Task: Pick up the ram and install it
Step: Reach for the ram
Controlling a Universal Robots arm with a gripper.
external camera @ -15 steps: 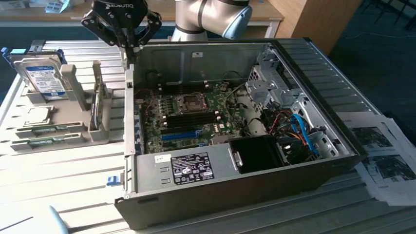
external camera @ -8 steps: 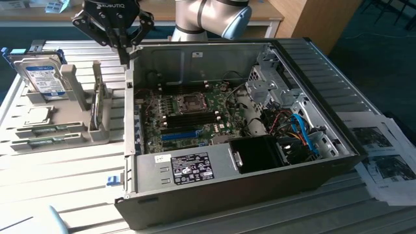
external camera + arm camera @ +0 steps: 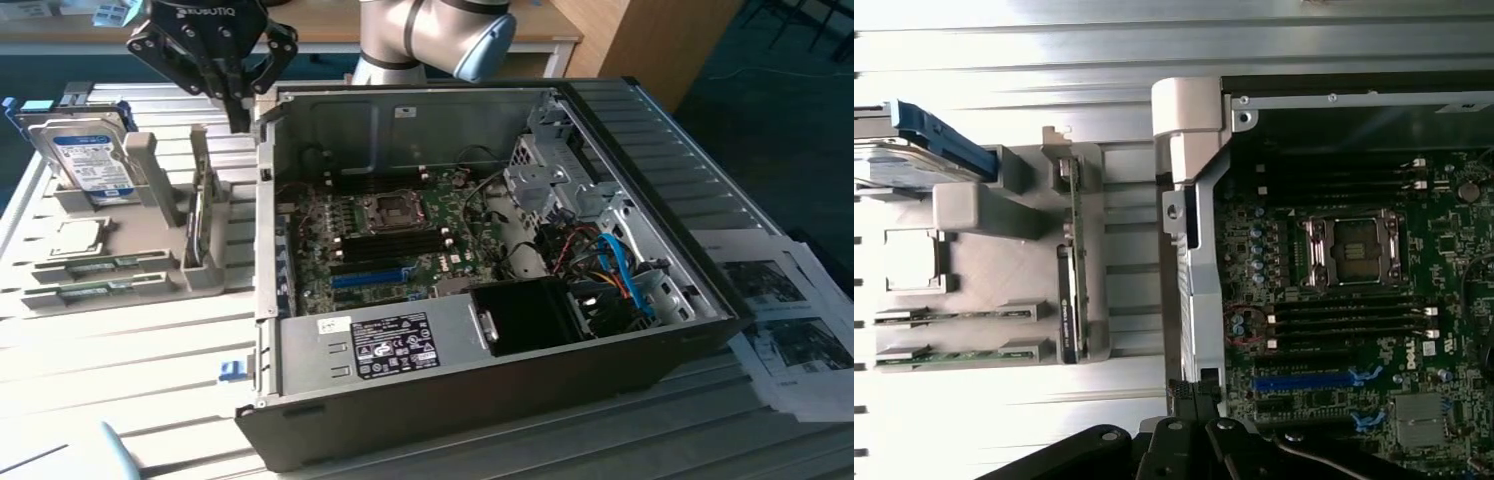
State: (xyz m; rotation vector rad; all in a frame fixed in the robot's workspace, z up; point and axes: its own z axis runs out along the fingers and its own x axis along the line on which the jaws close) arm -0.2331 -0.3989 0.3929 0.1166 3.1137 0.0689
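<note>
**Hovering shut beside the case, ram not yet gripped**

Risk comes first. The ram (image 3: 196,228) (image 3: 1068,290) stands on its long edge in a narrow front slot of the grey holder (image 3: 154,190) (image 3: 984,215) beside the computer case (image 3: 400,95) (image 3: 1189,130). The tool (image 3: 238,105) (image 3: 1192,392) is clenched on nothing. A descent like this would, I judge, press closed fingers onto the expansion card's thin top edge or clip the case wall. A skewed grip could tip the stick or drag the holder across the table (image 3: 134,350). Two green ram sticks (image 3: 87,268) (image 3: 949,317) lie in the holder's front slots, and the upright card nearest the case is easy to mistake for one. As for pose, the arm hangs the tool pointing down, above the holder and the case wall, touching neither.
</note>
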